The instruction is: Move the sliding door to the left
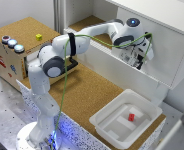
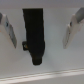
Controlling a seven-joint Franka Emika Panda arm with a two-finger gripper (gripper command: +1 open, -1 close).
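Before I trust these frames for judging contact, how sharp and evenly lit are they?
Exterior view: soft and low in detail, evenly lit with no harsh glare; the pincer is a dark blur against the sliding door, so contact is unclear. Wrist view: heavily blurred, both fingers smeared, and a dark out-of-focus shape hangs in the middle against a pale surface.

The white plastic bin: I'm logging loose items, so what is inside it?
Inside the white plastic bin lies one small red block on the bin floor. The rest of the floor looks bare, though the near wall hides a strip along it.
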